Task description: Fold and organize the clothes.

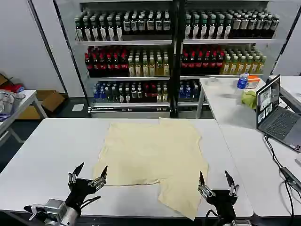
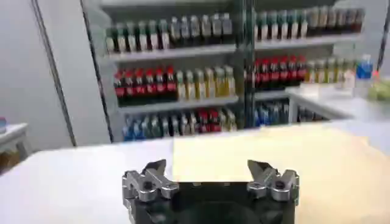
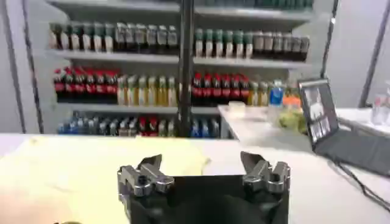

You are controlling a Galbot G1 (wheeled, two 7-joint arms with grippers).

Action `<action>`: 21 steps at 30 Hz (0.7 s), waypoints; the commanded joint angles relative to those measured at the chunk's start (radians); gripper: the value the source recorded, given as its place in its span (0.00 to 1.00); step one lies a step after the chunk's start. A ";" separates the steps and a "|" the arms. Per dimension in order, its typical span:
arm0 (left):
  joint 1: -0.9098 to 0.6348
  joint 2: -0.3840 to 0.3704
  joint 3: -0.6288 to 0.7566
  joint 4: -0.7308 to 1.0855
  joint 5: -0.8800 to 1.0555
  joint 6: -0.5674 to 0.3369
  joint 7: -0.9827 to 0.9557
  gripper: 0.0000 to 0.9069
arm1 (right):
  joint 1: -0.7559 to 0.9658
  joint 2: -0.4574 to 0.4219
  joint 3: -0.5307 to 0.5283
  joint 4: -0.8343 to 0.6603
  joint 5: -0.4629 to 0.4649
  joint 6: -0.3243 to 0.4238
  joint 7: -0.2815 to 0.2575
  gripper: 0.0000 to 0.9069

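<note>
Lying flat, T-shirt [image 1: 153, 157]; laptop [image 3: 329, 122] beside right gripper [image 3: 204, 172].

We see the T-shirt [image 1: 153, 157] as thin, soft, matt cloth, lying with gentle creases. The table [image 1: 51, 150] beneath it looks smooth and faintly satin. The left gripper [image 1: 88, 175] and right gripper [image 1: 215, 182] have black fingers and bright, bare-metal links on matt black bodies, jaws spread apart. On the shelves [image 1: 136, 42], the bottles [image 1: 122, 63] look glossy. The laptop [image 1: 277, 115] casing appears matt grey.
</note>
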 commanded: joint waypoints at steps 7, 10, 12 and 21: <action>-0.068 0.084 0.033 0.165 -0.095 0.105 -0.011 1.00 | -0.002 -0.001 -0.029 -0.039 0.060 -0.128 0.084 1.00; -0.087 0.089 0.049 0.202 -0.111 0.105 -0.020 1.00 | 0.001 -0.003 -0.045 -0.048 0.065 -0.139 0.083 1.00; -0.098 0.091 0.054 0.215 -0.117 0.105 -0.022 1.00 | 0.009 -0.001 -0.058 -0.057 0.066 -0.145 0.083 1.00; -0.136 0.101 0.063 0.259 -0.165 0.105 -0.034 1.00 | 0.063 0.020 -0.109 -0.128 0.064 -0.172 0.086 1.00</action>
